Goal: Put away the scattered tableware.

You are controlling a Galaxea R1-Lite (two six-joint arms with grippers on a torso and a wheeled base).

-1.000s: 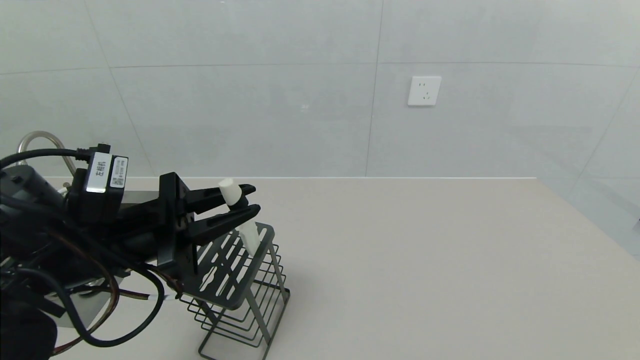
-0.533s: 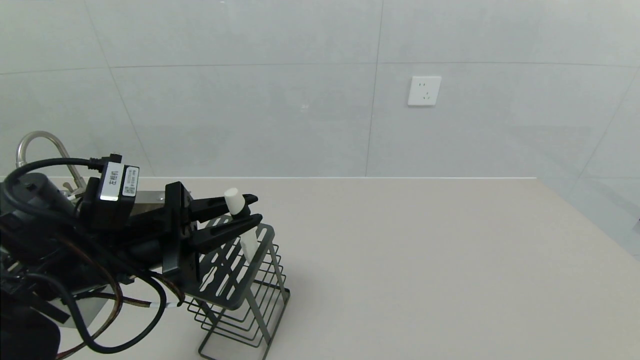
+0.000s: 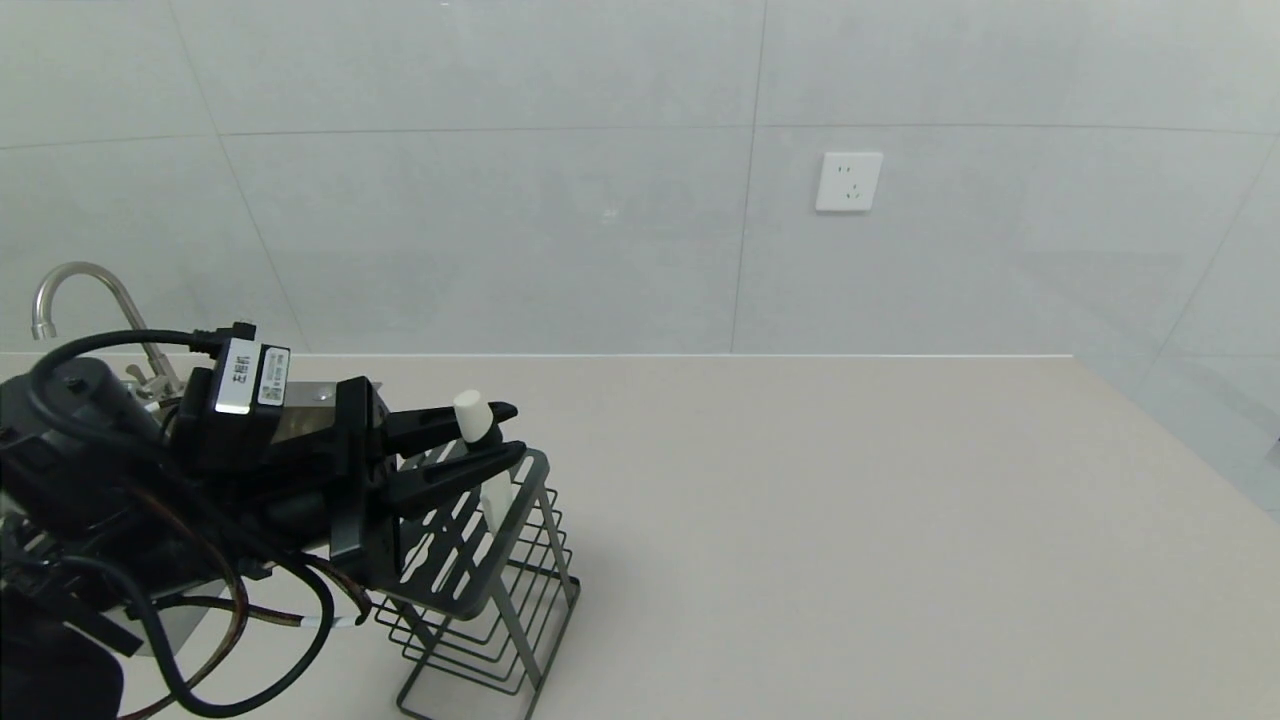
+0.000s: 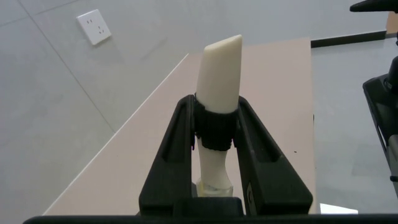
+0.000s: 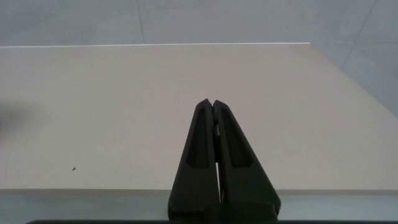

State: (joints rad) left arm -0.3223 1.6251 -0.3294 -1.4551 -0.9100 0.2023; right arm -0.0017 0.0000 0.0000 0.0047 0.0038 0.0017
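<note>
Alignment of the white utensil with the black wire rack directly beneath it is what the coming move turns on. The left end effector is closed around the utensil's mid-shaft, with the blunt upper end poking up above the fingers and the rest hanging below them. Its long axis runs close to upright, leaning a little, so the top sits left of the lower end. That lower end reaches down to the rack's slotted top plate near its far right corner. Whether it has already entered a slot cannot be told.

The rack stands at the near left of the table, so the left arm is the nearer one by far. Judging from this, the next move is a straight descent along the utensil's own axis, then release.

The right end effector is pressed fully closed, holds nothing, and hangs in front of the table's near edge.
</note>
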